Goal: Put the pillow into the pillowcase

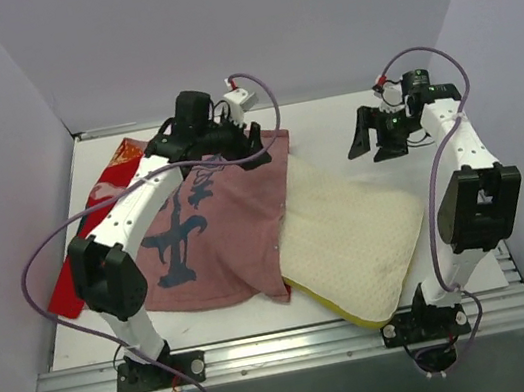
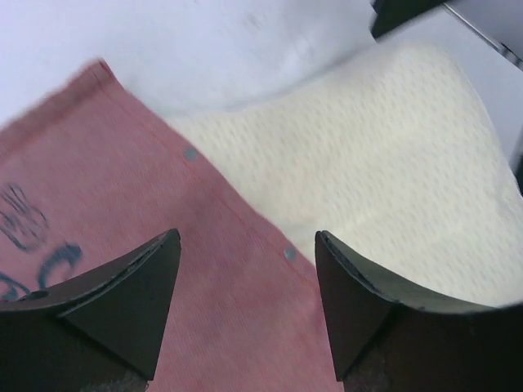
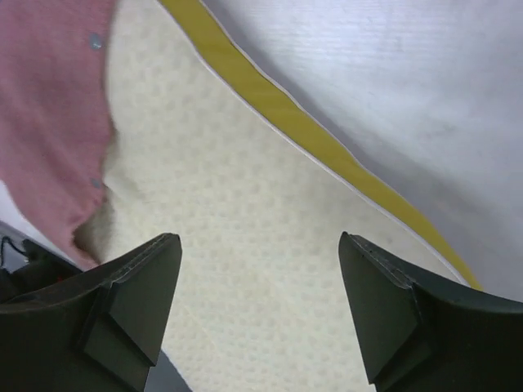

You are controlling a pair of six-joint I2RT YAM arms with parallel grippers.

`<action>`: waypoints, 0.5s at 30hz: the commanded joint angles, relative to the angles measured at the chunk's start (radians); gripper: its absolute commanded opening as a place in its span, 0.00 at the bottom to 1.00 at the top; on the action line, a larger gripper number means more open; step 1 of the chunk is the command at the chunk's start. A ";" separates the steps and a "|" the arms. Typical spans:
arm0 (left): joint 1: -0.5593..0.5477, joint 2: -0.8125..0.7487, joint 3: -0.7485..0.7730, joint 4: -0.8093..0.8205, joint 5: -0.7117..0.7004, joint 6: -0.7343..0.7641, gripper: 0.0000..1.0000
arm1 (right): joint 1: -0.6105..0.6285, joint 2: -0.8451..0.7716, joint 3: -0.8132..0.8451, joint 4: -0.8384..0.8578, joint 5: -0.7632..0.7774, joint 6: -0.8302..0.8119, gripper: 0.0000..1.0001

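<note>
1. Two grippers, and both had their fingers spread wide with nothing between them. The left gripper point(image 1: 250, 139) hung over the far edge of the pillowcase point(image 1: 208, 236), and the right gripper point(image 1: 375, 135) hovered near the far right corner of the table point(image 1: 319, 115).
2. The pillowcase lay across the left and middle of the table, dull pink side up with the dark-blue marks showing. A bit of red poked out at the left edge.
3. The pillow point(image 1: 350, 231) sat toward the near right. Only its left side was tucked under the case's open hem, so most of it stuck out, and the yellow band point(image 3: 286, 122) was in plain sight.
4. The left wrist view showed the snap studs point(image 2: 190, 153) on that hem, lying right on top of the pillow.
5. My read: stuffing had barely started. The next move probably needed one gripper to pinch just the top layer of the hem and lift it, while the other shoved the pillow toward the left edge. Grabbing both layers would shut the mouth.
</note>
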 commanded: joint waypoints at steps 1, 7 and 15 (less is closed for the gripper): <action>-0.064 0.146 0.163 0.019 -0.235 0.041 0.75 | 0.015 -0.043 -0.047 -0.158 0.173 -0.104 0.79; -0.141 0.433 0.415 0.028 -0.490 0.015 0.76 | -0.008 -0.052 -0.166 -0.220 0.259 -0.131 0.93; -0.198 0.713 0.669 0.046 -0.712 0.091 0.74 | -0.028 0.043 -0.224 -0.289 0.212 -0.161 0.82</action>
